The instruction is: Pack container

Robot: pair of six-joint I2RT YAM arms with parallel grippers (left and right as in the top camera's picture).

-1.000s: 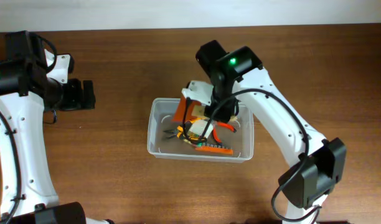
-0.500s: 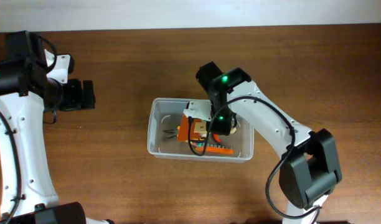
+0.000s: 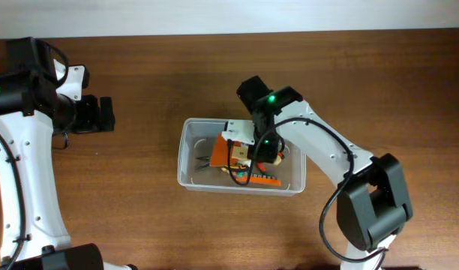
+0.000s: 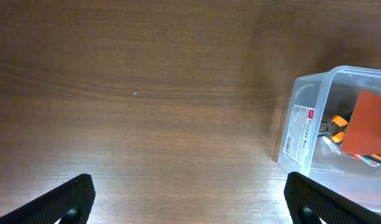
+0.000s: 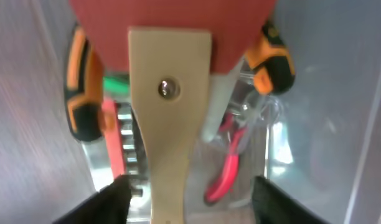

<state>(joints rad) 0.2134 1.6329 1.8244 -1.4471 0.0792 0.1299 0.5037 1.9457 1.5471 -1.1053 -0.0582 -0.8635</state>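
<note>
The clear plastic container point(image 3: 186, 154) sits mid-table and holds several hand tools. A scraper point(image 3: 228, 150) with a red blade and a beige handle lies on top of them. My right gripper point(image 3: 252, 154) hangs just above the container's middle. In the right wrist view the scraper's handle point(image 5: 169, 106) runs between the right gripper's point(image 5: 189, 193) open jaws, with a clear gap on the right side. My left gripper point(image 3: 108, 114) stands open over bare wood well left of the container point(image 4: 302, 124), with nothing between its fingers point(image 4: 72, 199).
Under the scraper lie orange-and-black handled tools point(image 5: 274, 65), red-handled pliers point(image 5: 225, 168) and an orange bit rack point(image 3: 258, 180). The container's walls point(image 5: 340, 93) rise close on both sides of the right gripper. Brown wooden table point(image 4: 147, 93) surrounds the container.
The right gripper came down into the container with the scraper, then its jaws spread and let go of the handle. The left arm has not moved.
</note>
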